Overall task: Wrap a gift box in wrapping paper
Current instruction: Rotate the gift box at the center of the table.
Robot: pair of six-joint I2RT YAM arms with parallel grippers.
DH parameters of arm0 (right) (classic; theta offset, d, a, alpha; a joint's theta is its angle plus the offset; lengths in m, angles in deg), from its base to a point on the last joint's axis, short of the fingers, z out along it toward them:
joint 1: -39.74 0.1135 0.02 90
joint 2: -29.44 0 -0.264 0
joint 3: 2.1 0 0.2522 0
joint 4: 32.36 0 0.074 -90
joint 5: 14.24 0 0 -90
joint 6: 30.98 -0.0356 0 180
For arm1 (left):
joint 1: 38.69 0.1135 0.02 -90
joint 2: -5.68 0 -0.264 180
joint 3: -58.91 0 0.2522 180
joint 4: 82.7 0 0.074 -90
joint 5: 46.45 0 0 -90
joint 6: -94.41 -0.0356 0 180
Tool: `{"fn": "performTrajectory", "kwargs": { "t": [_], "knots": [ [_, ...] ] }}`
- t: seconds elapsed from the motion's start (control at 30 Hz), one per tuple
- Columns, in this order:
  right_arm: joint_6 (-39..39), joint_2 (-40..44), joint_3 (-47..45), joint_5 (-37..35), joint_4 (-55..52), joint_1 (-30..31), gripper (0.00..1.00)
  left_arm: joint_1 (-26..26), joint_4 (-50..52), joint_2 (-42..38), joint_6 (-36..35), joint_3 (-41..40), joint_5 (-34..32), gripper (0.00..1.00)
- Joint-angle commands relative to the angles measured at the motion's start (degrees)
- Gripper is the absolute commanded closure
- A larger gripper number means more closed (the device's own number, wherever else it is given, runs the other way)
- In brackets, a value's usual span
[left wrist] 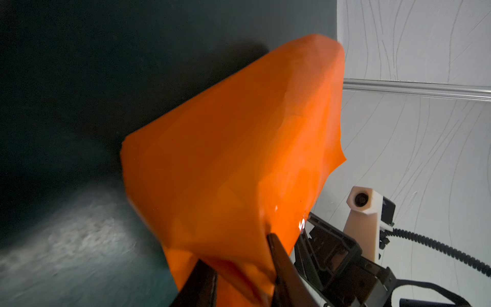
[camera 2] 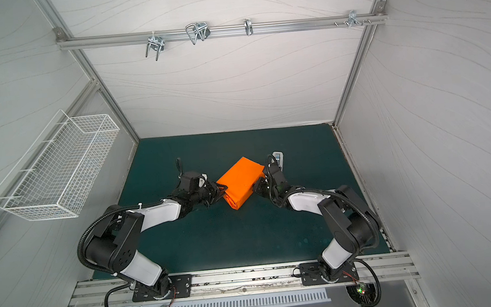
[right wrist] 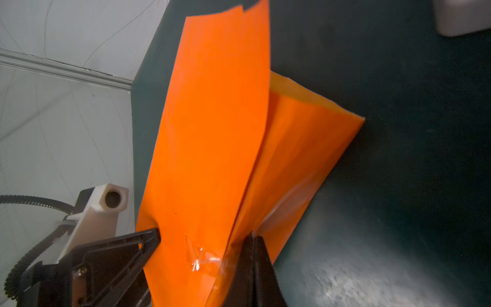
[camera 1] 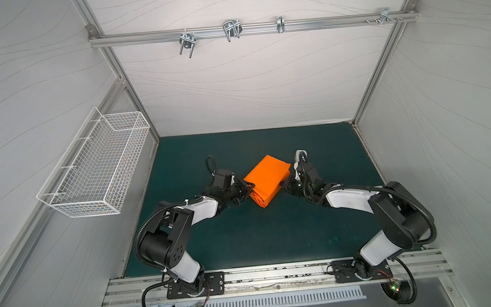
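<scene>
The orange wrapping paper is folded into a parcel in the middle of the green mat; the gift box is hidden inside it. My left gripper is at the parcel's left end. In the left wrist view its fingers stand apart with a fold of the paper between them. My right gripper meets the right end. In the right wrist view it is shut, tips pushed into the crease between two paper flaps. A strip of clear tape glints beside them.
A white-grey tape dispenser stands on the mat just behind the right wrist. A white wire basket hangs on the left wall. Metal hooks hang from the back rail. Walls enclose the mat on three sides.
</scene>
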Motion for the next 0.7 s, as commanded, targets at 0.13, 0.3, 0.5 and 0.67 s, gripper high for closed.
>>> {"fn": "performTrajectory", "kwargs": {
  "t": [0.13,0.3,0.5,0.67],
  "knots": [
    [3.04,-7.27,7.38,9.88,2.95,-2.09,1.00,0.05,2.29,-2.91,1.83,-2.19,-3.56,0.68],
    [6.12,-11.09,13.52,16.15,-0.34,-4.07,1.00,0.13,0.72,-2.00,3.49,-2.57,-5.03,0.68],
    [10.19,-9.35,16.70,17.53,-7.58,-8.67,1.00,0.24,0.42,-1.77,4.21,-2.24,-6.36,0.68],
    [15.61,-6.32,19.88,14.70,-16.59,-11.84,1.00,0.31,0.77,-1.62,4.09,-2.25,-6.46,0.68]
  ]
}}
